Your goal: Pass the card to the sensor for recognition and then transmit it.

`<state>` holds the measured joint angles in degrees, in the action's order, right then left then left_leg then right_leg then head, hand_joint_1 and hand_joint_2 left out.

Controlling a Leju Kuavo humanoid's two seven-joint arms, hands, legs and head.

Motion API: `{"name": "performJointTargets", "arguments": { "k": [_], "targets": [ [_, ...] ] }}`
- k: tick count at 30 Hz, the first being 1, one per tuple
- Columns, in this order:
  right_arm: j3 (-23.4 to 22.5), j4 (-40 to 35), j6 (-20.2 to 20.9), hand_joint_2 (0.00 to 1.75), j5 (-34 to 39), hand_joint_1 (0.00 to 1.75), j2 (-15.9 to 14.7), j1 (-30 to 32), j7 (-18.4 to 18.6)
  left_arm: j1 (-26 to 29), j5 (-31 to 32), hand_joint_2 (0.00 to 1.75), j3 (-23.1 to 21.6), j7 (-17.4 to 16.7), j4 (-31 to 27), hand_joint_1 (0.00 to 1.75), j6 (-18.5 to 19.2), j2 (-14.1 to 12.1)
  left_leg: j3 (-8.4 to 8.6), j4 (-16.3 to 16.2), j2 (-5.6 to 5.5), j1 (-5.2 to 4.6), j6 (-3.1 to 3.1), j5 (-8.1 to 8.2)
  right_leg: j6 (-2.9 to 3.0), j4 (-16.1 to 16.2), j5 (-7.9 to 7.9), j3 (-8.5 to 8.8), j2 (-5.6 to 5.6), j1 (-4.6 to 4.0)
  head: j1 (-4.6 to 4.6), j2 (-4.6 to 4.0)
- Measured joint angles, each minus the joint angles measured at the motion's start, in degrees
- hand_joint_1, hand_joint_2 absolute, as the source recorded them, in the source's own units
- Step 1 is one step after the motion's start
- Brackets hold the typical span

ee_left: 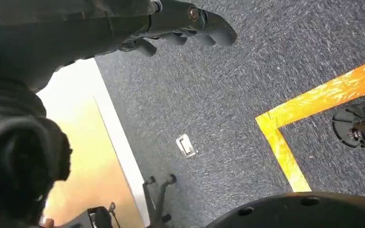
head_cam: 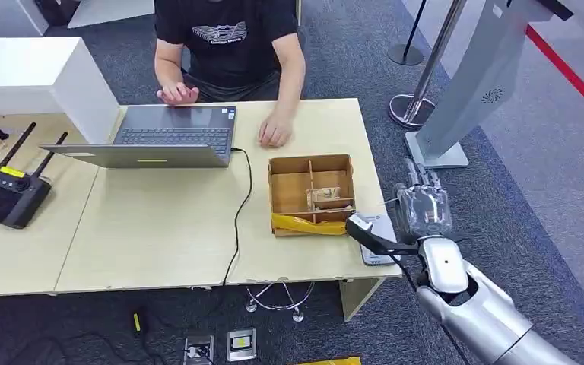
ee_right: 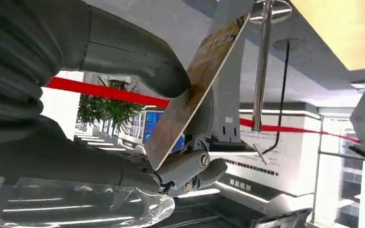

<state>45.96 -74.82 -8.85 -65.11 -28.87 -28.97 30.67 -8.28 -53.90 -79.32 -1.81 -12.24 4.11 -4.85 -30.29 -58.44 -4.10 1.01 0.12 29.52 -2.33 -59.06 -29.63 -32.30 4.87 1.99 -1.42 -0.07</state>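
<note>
Tan card (ee_right: 195,90) pinched between right hand (head_cam: 423,209) thumb and fingers, beside table (head_cam: 160,228) edge; left hand (ee_left: 180,23) fingers curled, nothing held.

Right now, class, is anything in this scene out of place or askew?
Yes. The cardboard box has a yellow strip hanging loose and crumpled along its front wall. The right hand holds the card tilted.
</note>
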Motion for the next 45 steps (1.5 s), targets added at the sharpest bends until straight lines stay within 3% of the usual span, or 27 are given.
{"name": "performJointTargets", "arguments": {
  "k": [9,17,32,39,45],
  "targets": [
    [-0.3,0.7,0.5,1.75,2.7,1.75,0.0,1.7,-1.0,0.0,-0.1,0.00,0.0,0.4,0.0,0.00,0.0,0.0,-0.03,0.0,0.01,0.00,0.00,0.00,0.00,0.0,0.00,0.00,0.03,0.01,-0.02,0.00],
    [1.2,5.6,-0.8,1.75,6.1,1.75,2.5,1.6,-3.0,-0.1,-0.1,0.00,0.0,0.3,0.0,0.00,0.0,0.0,-0.04,0.0,-0.01,0.01,0.00,0.00,0.00,0.0,0.00,0.00,0.00,0.00,0.00,0.00],
    [2.3,15.5,-10.0,1.75,19.9,1.75,8.4,1.4,-6.6,0.0,-0.5,0.00,0.0,0.0,-0.1,0.00,0.0,0.0,0.01,0.0,0.01,0.01,-0.02,-0.01,0.00,0.0,0.01,0.01,0.02,0.00,0.00,0.00],
    [1.6,15.3,-10.7,1.75,20.2,1.75,8.3,1.7,-6.0,0.0,-0.2,0.00,0.0,0.0,-0.2,0.00,0.0,-0.1,0.05,0.0,0.02,0.01,-0.04,-0.03,0.01,0.0,0.02,0.03,0.07,0.00,-0.02,0.00],
    [-0.9,10.4,-9.9,1.75,17.0,1.75,6.4,2.0,-4.2,0.0,0.6,0.00,0.0,0.0,-0.2,0.00,0.0,-0.1,0.05,0.0,0.03,0.00,-0.05,-0.03,0.01,0.0,0.06,0.03,0.10,0.00,0.00,0.00]
  ]
}}
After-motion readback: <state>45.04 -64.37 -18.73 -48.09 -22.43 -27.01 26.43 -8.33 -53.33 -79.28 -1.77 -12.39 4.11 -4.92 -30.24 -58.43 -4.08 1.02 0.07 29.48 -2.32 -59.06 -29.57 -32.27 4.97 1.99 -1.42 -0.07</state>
